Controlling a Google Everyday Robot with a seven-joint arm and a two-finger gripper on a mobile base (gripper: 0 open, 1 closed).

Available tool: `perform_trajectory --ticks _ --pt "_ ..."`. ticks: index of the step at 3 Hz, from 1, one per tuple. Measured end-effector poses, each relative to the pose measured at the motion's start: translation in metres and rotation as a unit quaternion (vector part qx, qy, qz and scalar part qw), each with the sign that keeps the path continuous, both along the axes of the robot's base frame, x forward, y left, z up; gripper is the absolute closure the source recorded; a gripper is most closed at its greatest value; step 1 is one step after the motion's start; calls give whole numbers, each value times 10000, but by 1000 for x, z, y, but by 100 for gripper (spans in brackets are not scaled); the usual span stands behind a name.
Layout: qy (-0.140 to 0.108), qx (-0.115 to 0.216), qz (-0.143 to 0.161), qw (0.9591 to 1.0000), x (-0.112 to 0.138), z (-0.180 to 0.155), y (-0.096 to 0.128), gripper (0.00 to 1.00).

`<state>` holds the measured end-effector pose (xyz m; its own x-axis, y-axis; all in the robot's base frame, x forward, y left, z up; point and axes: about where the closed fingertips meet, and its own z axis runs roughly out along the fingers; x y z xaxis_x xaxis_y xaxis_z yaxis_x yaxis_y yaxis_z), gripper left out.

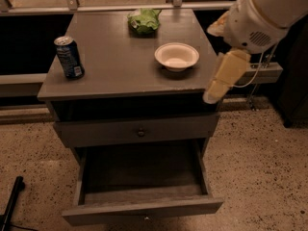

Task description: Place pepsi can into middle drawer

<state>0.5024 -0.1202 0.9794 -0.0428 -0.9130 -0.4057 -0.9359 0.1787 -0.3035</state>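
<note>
The pepsi can (70, 57), blue with a silver top, stands upright near the left edge of the grey cabinet top (115, 66). The middle drawer (143, 207) is pulled out below, and its deep plain box is empty. My gripper (222, 76) hangs from the white arm (262, 13) at the cabinet's right edge. It sits beside the front right corner, far right of the can and above the drawer's right side. It holds nothing that I can see.
A white bowl (176, 57) sits right of centre on the top, close to the gripper. A green crumpled bag (143, 20) lies at the back. The upper drawer front (139, 131) with a round knob is closed. A black pole (12, 201) lies on the floor at the lower left.
</note>
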Motion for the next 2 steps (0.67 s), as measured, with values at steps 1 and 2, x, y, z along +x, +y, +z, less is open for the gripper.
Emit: perform_trajectory --ticks 1,2 --pt "-87 152 72 9998 3 4 10 0" --pt "-87 151 71 9998 3 4 10 0"
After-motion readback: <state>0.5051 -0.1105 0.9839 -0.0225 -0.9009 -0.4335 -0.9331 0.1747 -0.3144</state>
